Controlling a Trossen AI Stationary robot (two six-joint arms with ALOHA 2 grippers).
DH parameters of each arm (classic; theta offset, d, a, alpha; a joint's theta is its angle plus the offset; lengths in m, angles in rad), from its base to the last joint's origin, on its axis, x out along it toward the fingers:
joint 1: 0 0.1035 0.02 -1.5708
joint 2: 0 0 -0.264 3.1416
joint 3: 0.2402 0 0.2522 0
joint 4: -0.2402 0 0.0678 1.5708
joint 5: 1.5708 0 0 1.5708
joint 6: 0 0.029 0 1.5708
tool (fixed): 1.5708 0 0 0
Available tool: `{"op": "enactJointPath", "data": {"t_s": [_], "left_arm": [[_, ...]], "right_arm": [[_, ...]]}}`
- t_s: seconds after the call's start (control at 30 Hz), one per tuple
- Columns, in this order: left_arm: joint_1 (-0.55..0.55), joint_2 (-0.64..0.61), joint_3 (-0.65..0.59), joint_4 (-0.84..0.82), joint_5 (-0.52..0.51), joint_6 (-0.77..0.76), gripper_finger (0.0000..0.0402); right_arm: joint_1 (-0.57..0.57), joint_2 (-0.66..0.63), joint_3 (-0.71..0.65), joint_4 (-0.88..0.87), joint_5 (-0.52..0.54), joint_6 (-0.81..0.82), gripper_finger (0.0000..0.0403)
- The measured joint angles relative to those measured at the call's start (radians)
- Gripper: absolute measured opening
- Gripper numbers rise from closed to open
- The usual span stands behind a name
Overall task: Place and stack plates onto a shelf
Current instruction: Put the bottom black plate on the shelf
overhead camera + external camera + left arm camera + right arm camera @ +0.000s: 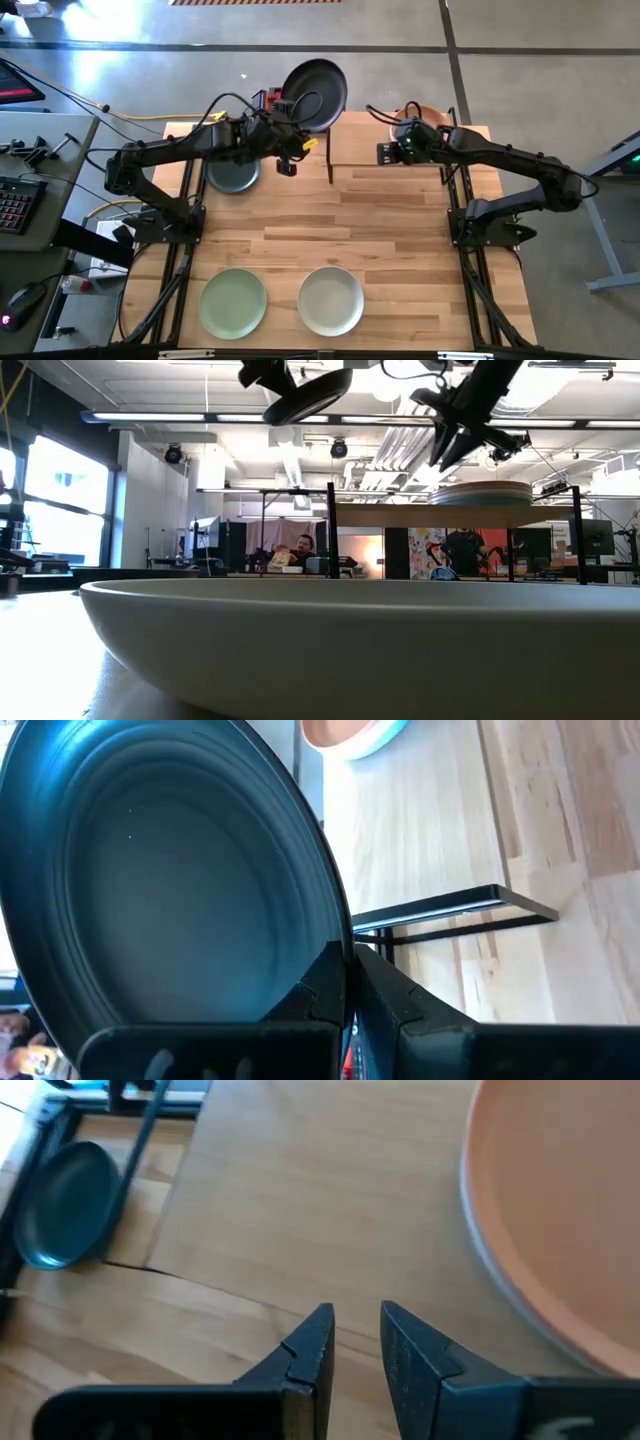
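From above, the left gripper [292, 140] is clenched on the rim of a black plate [315, 92], held tilted beside the shelf [400, 150]; the right gripper [392, 152] hovers over the shelf near the salmon plate [428, 115], fingers slightly parted and holding nothing. At table level, the stack [482, 493] sits on the shelf. The left wrist confirms the pinch on the rim. The carrying step seems in hand (next: level the plate over the stack). Green [233, 302] and off-white [331, 299] plates wait.
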Motion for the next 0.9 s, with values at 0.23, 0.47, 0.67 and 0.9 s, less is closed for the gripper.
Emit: {"op": "enactJointPath", "data": {"t_s": [0.23,0.47,0.67,0.9], "left_arm": [[0.008,0.0,0.0,-0.001,0.002,-0.026,0.0001],[0.007,0.0,0.0,0.004,0.003,-0.026,0.0001],[0.007,0.0,0.0,0.05,0.003,0.029,0.0001],[0.007,0.0,0.0,0.111,0.019,0.119,0.0001]], "right_arm": [[-0.066,0.0,0.0,-0.056,-0.002,-0.049,0.0066],[-0.103,0.002,0.0,-0.077,-0.047,-0.083,0.0066],[-0.115,0.002,0.0,-0.096,-0.041,-0.093,0.0066],[-0.131,0.002,0.0,-0.116,-0.035,-0.09,0.0066]]}}
